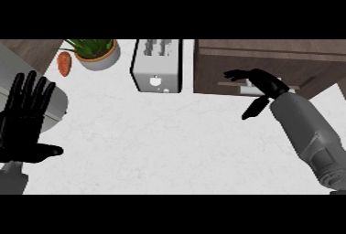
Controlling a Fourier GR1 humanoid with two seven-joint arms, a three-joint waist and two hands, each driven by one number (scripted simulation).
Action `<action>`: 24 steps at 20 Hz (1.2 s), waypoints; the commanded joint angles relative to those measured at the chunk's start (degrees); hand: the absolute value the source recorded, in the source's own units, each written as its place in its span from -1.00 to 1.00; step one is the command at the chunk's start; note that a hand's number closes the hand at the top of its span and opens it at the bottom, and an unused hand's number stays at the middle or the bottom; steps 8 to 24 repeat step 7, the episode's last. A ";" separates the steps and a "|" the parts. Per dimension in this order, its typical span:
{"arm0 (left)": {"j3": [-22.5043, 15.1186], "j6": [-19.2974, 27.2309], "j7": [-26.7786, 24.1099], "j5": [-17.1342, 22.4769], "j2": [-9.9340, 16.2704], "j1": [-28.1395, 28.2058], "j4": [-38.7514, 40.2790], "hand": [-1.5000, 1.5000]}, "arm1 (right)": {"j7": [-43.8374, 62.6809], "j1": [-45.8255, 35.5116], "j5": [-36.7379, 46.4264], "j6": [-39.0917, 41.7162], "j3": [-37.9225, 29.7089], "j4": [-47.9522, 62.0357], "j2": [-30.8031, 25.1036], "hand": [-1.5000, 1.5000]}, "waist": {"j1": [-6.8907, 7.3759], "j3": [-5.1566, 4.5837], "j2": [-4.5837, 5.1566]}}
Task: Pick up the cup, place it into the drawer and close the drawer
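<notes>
Right hand at the drawer, left hand resting open
The white counter (169, 137) spans the view; far right stands the wooden drawer (270, 64), where the right hand (267, 84) curls its fingers, perhaps round the handle; the cup cannot be made out. The left hand (24, 123) rests open, fingers up, near left; far back stand a toaster (159, 66), a potted plant (98, 52) and a carrot (63, 64)

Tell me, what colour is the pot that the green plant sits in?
Light grey. The pot shows in the head view, at the counter's back left, beside the toaster.
</notes>
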 commanded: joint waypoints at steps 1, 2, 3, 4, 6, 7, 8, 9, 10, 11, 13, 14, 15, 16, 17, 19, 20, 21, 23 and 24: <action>-0.42 0.36 -0.58 -1.43 -1.02 -1.50 1.33 -1.00 | 5.47 -5.83 0.00 -1.67 -1.96 4.28 -1.80 -1.00 | 1.02 0.34 1.56; -0.53 -0.57 0.01 -0.55 -0.84 -0.61 0.18 -1.00 | 2.75 -3.98 0.16 -1.98 -1.90 4.79 -3.55 -1.00 | 1.48 0.39 1.69; 0.52 -0.97 0.91 0.63 -0.06 -1.47 0.34 -1.00 | 2.89 -3.83 0.01 -2.19 -2.17 5.17 -3.81 -1.00 | 1.50 0.40 1.73; 0.17 -0.26 1.47 -0.16 -0.05 -2.63 1.16 -1.00 | 3.42 -4.05 0.21 -3.50 -2.05 5.26 -2.51 -1.00 | 1.18 0.39 1.73; -1.07 0.44 -0.50 -2.07 -1.45 -0.82 -0.44 -1.00 | 3.68 -5.58 -0.20 -1.52 -2.57 5.95 -4.07 -1.00 | 1.91 0.39 1.67; 0.57 0.14 -0.05 -1.36 -0.36 -1.87 1.31 -1.00 | 3.76 -4.68 0.12 -3.85 -2.27 6.13 -1.74 -1.00 | 1.54 0.37 1.67; 0.57 0.14 -0.05 -1.36 -0.36 -1.87 1.31 -1.00 | 3.76 -4.68 0.12 -3.85 -2.27 6.13 -1.74 -1.00 | 1.54 0.37 1.67; 0.57 0.14 -0.05 -1.36 -0.36 -1.87 1.31 -1.00 | 3.76 -4.68 0.12 -3.85 -2.27 6.13 -1.74 -1.00 | 1.54 0.37 1.67; 0.57 0.14 -0.05 -1.36 -0.36 -1.87 1.31 -1.00 | 3.76 -4.68 0.12 -3.85 -2.27 6.13 -1.74 -1.00 | 1.54 0.37 1.67; 0.57 0.14 -0.05 -1.36 -0.36 -1.87 1.31 -1.00 | 3.76 -4.68 0.12 -3.85 -2.27 6.13 -1.74 -1.00 | 1.54 0.37 1.67; 0.57 0.14 -0.05 -1.36 -0.36 -1.87 1.31 -1.00 | 3.76 -4.68 0.12 -3.85 -2.27 6.13 -1.74 -1.00 | 1.54 0.37 1.67; 0.57 0.14 -0.05 -1.36 -0.36 -1.87 1.31 -1.00 | 3.76 -4.68 0.12 -3.85 -2.27 6.13 -1.74 -1.00 | 1.54 0.37 1.67; 0.57 0.14 -0.05 -1.36 -0.36 -1.87 1.31 -1.00 | 3.76 -4.68 0.12 -3.85 -2.27 6.13 -1.74 -1.00 | 1.54 0.37 1.67; 0.57 0.14 -0.05 -1.36 -0.36 -1.87 1.31 -1.00 | 3.76 -4.68 0.12 -3.85 -2.27 6.13 -1.74 -1.00 | 1.54 0.37 1.67; 0.57 0.14 -0.05 -1.36 -0.36 -1.87 1.31 -1.00 | 3.76 -4.68 0.12 -3.85 -2.27 6.13 -1.74 -1.00 | 1.54 0.37 1.67; 0.57 0.14 -0.05 -1.36 -0.36 -1.87 1.31 -1.00 | 3.76 -4.68 0.12 -3.85 -2.27 6.13 -1.74 -1.00 | 1.54 0.37 1.67; 0.57 0.14 -0.05 -1.36 -0.36 -1.87 1.31 -1.00 | 3.76 -4.68 0.12 -3.85 -2.27 6.13 -1.74 -1.00 | 1.54 0.37 1.67; 0.57 0.14 -0.05 -1.36 -0.36 -1.87 1.31 -1.00 | 3.76 -4.68 0.12 -3.85 -2.27 6.13 -1.74 -1.00 | 1.54 0.37 1.67; 0.57 0.14 -0.05 -1.36 -0.36 -1.87 1.31 -1.00 | 3.76 -4.68 0.12 -3.85 -2.27 6.13 -1.74 -1.00 | 1.54 0.37 1.67; 0.57 0.14 -0.05 -1.36 -0.36 -1.87 1.31 -1.00 | 3.76 -4.68 0.12 -3.85 -2.27 6.13 -1.74 -1.00 | 1.54 0.37 1.67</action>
